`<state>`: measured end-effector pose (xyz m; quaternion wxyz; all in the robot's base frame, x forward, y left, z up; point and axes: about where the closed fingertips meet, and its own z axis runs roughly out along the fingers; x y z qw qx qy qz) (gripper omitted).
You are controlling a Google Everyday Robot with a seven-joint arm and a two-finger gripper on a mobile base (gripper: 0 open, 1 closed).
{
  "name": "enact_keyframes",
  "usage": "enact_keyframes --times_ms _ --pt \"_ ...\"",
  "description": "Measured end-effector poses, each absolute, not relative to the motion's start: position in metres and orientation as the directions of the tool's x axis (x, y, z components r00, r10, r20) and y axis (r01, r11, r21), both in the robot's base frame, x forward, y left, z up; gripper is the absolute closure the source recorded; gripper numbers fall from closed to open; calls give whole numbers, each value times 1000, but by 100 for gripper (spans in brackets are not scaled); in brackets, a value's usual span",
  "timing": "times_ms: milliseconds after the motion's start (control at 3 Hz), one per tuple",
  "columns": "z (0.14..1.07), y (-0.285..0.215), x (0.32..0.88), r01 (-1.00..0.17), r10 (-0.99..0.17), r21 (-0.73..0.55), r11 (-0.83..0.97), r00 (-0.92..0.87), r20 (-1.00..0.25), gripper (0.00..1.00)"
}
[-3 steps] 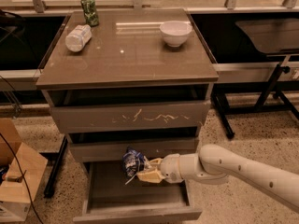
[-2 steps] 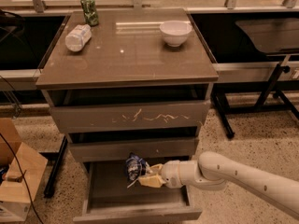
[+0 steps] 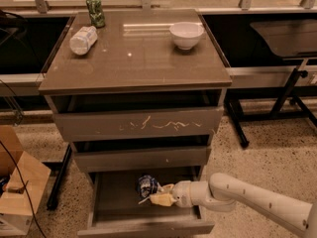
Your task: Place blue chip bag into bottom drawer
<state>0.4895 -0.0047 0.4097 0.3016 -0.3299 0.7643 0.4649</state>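
Note:
The blue chip bag (image 3: 147,185), crumpled dark-blue foil with white patches, hangs low inside the open bottom drawer (image 3: 148,229), just above its floor near the middle. My gripper (image 3: 153,196) reaches in from the right on a white arm (image 3: 247,198). Its tan fingers (image 3: 162,199) are shut on the bag's lower right side. The drawer is pulled out, with its plain front panel towards me. The middle drawer (image 3: 141,158) and the scratched upper drawer (image 3: 138,125) are pushed in above it.
On the cabinet top stand a white bowl (image 3: 186,34), a clear plastic bottle lying on its side (image 3: 82,39) and a green can (image 3: 95,11). A cardboard box (image 3: 17,185) sits on the floor at the left. Dark table legs (image 3: 292,90) stand at the right.
My gripper and the bag have moved down and slightly right, from beside the middle drawer's front into the open bottom drawer. The arm has lowered with them.

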Motion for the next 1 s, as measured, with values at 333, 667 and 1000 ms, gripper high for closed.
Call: enact_keyframes --times_ms 333,667,1000 --pt "376 -9 488 -728 -172 573 377 -663 -729 100" --pt "346 -12 485 -676 -135 619 399 -711 -690 100" --pt "310 -13 481 -615 -108 668 419 -764 -636 100"
